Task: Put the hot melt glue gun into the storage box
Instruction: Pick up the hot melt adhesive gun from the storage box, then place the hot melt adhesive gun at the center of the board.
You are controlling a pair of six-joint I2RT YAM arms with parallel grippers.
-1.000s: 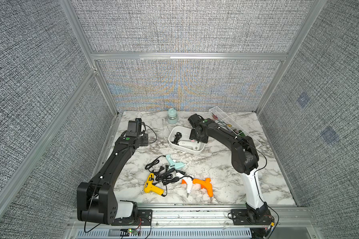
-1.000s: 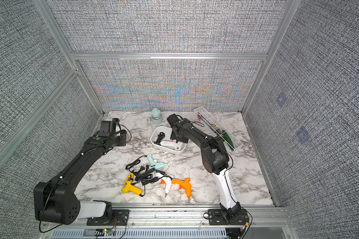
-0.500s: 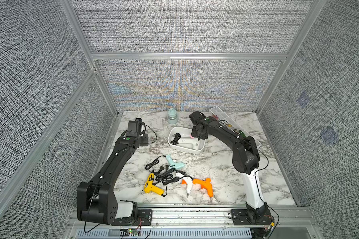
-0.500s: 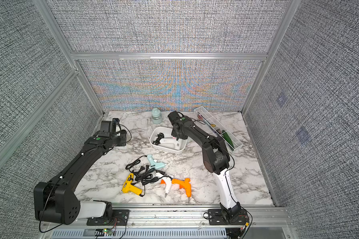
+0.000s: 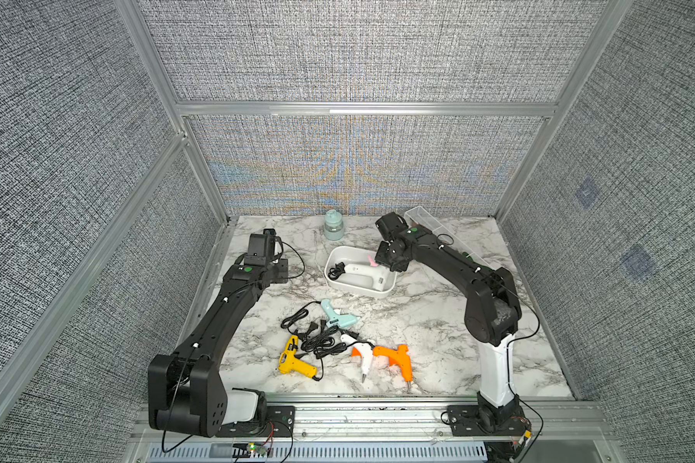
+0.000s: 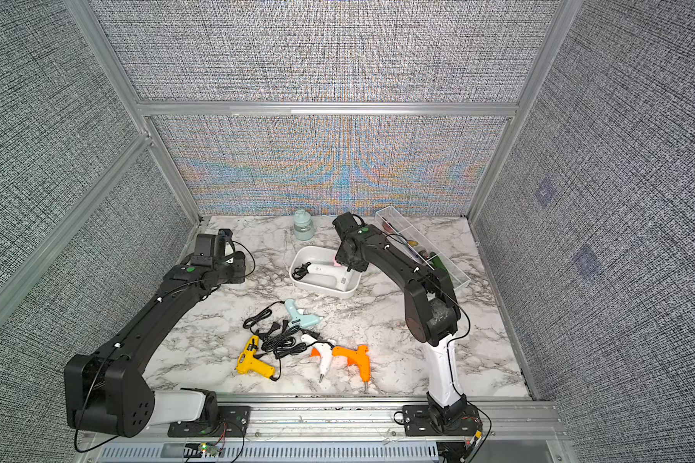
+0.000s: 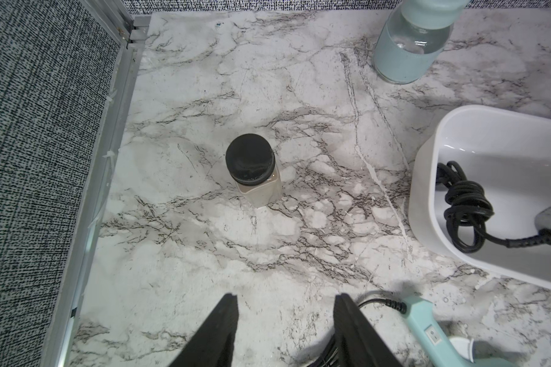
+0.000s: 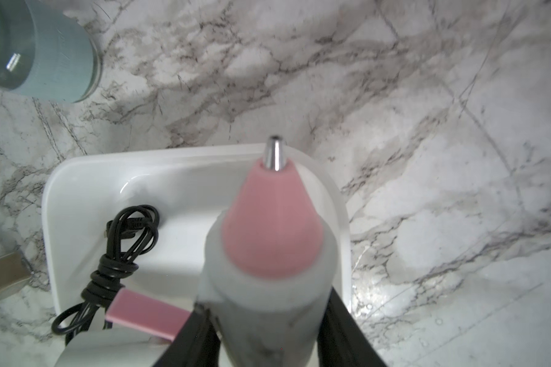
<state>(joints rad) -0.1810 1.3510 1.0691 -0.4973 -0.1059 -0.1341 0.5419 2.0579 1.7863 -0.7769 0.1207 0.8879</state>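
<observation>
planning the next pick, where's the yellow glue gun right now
In both top views the yellow glue gun lies near the front edge of the marble table, beside the tangled black cords, with the white glue gun on its right.

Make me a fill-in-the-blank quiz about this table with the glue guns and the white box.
The right tool grips a white plastic hot melt glue gun whose nozzle cone is ____.
Its coiled ____ cord lies inside the shallow white plastic storage box.
Outside that box, ____ other glue guns lie on the marble table.
The left tool is ____, holding nothing.
Missing words: pink; black; four; open.
</observation>
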